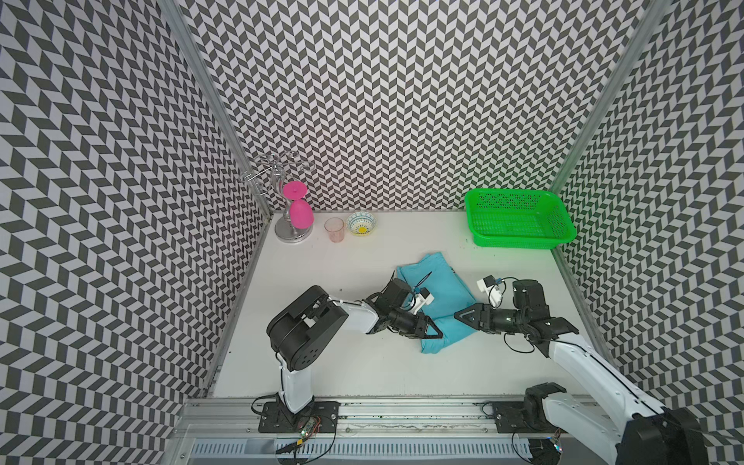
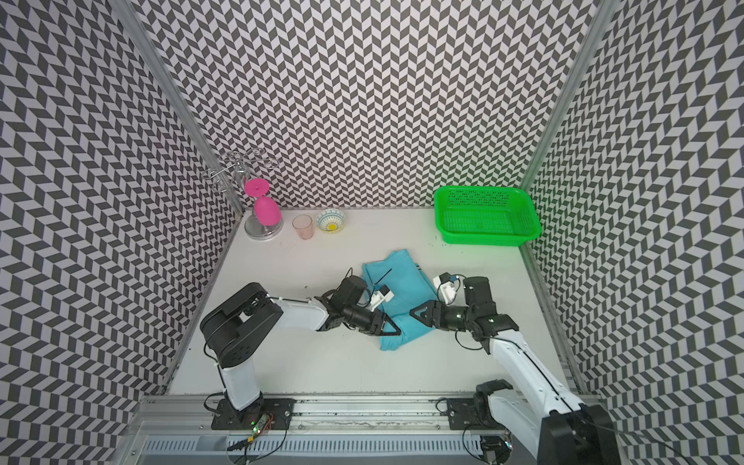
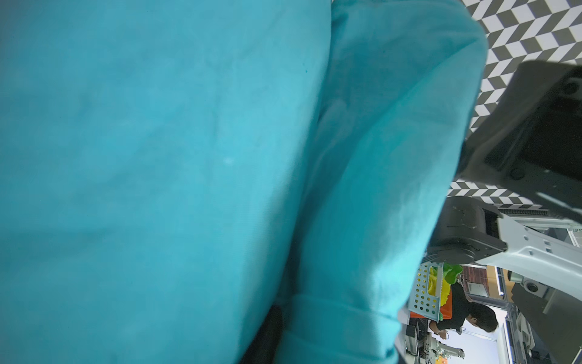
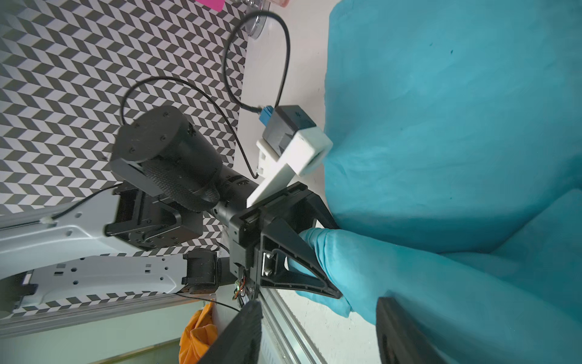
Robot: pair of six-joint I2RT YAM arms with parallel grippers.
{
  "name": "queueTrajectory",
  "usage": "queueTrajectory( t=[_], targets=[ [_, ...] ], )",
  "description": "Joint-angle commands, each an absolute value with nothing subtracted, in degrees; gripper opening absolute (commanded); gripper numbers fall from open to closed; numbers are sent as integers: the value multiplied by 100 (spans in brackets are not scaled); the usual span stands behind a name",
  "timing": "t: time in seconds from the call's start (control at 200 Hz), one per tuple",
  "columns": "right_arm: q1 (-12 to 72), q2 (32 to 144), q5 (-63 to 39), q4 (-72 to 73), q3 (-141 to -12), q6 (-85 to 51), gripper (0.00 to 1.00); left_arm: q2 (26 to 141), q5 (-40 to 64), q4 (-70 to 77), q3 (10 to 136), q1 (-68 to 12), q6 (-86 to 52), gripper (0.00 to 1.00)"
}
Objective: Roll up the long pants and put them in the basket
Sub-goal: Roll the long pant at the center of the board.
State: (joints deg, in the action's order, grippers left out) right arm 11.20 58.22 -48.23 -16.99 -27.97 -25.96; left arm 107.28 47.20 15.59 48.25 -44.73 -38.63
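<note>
Turquoise long pants (image 1: 439, 290) lie folded in the middle of the tabletop (image 1: 342, 362). The left pincer (image 4: 336, 261) is open around the turned-over near end. The right pincer (image 1: 459, 315), open and empty, sits at the opposite edge. Rolling looks barely begun; next, both should regrip that fold and turn it onward.

Left arm (image 1: 354, 318): white shell links, black joint housings, a big rounded black shoulder block with small holes.
Right arm (image 1: 583, 362): same white links and black joints.
Left gripper (image 1: 437, 332): black, triangular open-frame shape.
Right gripper (image 1: 461, 316): black, same triangular build.
Left wrist camera (image 4: 293, 141): grey box in a white bracket, blue plug.
Cable (image 4: 288, 53): thin, black, looping.
Left base (image 1: 322, 414): flat black plate with screws.
</note>
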Motion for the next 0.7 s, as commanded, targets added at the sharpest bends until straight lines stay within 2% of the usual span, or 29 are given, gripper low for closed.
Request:
queueTrajectory(
  t=[0.0, 0.275, 0.466, 0.611, 0.691],
  targets=[
    [1160, 6069, -4716, -1060, -2742, -2580, 61, 10925, 4268, 1594, 4950, -4408, -3811, 43],
    [1160, 6932, -4274, -919, -3191, -2397, 61, 10839, 3980, 812, 5243, -4412, -2827, 57],
    [1165, 7464, -4115, -1011, -3539, -2286, 61, 10038, 2094, -250, 5354, -4557, -1521, 65],
    [1155, 7678, -4102, -1025, -3702, -2236, 61, 9400, 753, -456, 5261, -4740, -796, 69],
    [1152, 7774, -4103, -1018, -3772, -2224, 61, 9138, 669, -261, 5181, -4861, -399, 72]
  ],
)
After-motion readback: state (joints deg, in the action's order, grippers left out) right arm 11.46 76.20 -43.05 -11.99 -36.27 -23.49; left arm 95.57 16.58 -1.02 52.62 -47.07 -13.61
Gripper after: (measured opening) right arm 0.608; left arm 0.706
